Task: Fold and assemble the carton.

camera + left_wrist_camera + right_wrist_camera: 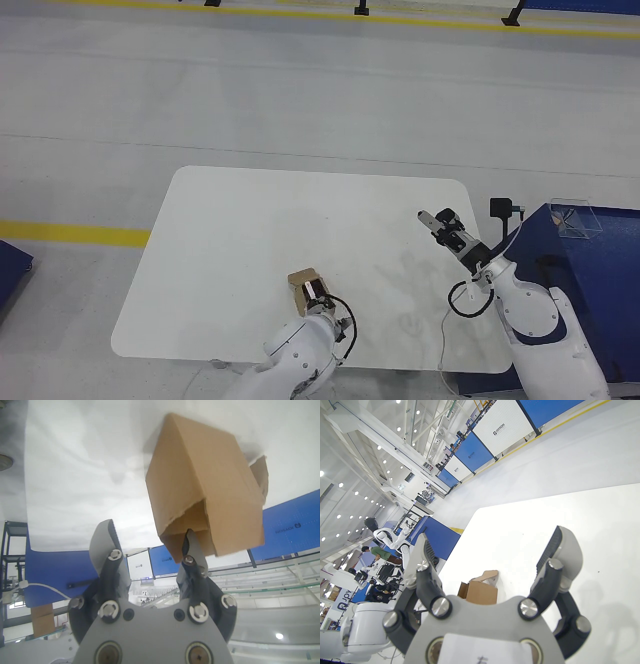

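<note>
A small brown carton [303,287] stands near the white table's [300,215] front edge, one end open with flaps loose. My left gripper [319,293] is right against it on the near side. In the left wrist view the carton [200,482] has one finger [191,543] poking into its open end while the other finger [110,542] stays well outside, so the left gripper [150,541] is open. My right gripper [433,219] hangs open over the table's right part, apart from the carton [481,592]. Nothing sits between the right gripper's [490,547] fingers.
A blue cart [585,270] stands just off the table's right edge, with a clear plastic container [573,216] on top. Bare white tabletop stretches across the back and left. A blue object [10,268] lies on the floor far left.
</note>
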`<state>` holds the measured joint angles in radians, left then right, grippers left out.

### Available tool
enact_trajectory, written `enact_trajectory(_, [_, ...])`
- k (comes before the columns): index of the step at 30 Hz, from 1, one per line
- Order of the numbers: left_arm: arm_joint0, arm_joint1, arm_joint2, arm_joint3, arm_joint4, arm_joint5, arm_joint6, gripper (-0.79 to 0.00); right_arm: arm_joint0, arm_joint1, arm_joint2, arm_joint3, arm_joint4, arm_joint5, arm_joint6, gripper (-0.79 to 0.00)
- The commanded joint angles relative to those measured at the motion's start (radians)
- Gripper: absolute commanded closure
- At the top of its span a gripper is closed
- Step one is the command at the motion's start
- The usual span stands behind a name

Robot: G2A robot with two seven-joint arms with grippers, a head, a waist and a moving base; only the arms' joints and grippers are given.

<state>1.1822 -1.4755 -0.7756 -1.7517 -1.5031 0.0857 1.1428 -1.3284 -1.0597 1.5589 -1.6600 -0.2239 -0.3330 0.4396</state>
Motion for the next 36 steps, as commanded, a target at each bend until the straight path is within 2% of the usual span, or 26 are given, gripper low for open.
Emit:
enact_trajectory(1, [0.044,0.010,-0.012,-0.077,0.039,0.031,-0.025,-0.785,0.000,0.000,0.000,0.000,0.000,0.000,0.000,-0.785])
enact_trajectory(5, [0.130,0.039,-0.062,-0.248,0.155,0.130,-0.104,-0.785,0.000,0.000,0.000,0.000,0.000,0.000,0.000,-0.785])
enact_trajectory(11, [0.274,0.094,-0.184,-0.444,0.373,0.319,-0.347,-0.785,0.000,0.000,0.000,0.000,0.000,0.000,0.000,-0.785])
enact_trajectory(14, [0.338,0.115,-0.243,-0.459,0.411,0.377,-0.520,-0.785,0.000,0.000,0.000,0.000,0.000,0.000,0.000,-0.785])
enact_trajectory(15, [0.344,0.117,-0.249,-0.458,0.408,0.383,-0.541,-0.785,0.000,0.000,0.000,0.000,0.000,0.000,0.000,-0.785])
enact_trajectory(34, [0.344,0.117,-0.249,-0.458,0.408,0.383,-0.541,-0.785,0.000,0.000,0.000,0.000,0.000,0.000,0.000,-0.785])
enact_trajectory(36, [0.344,0.117,-0.249,-0.458,0.408,0.383,-0.541,-0.785,0.001,-0.001,0.002,0.010,0.007,0.032,-0.015,-0.785])
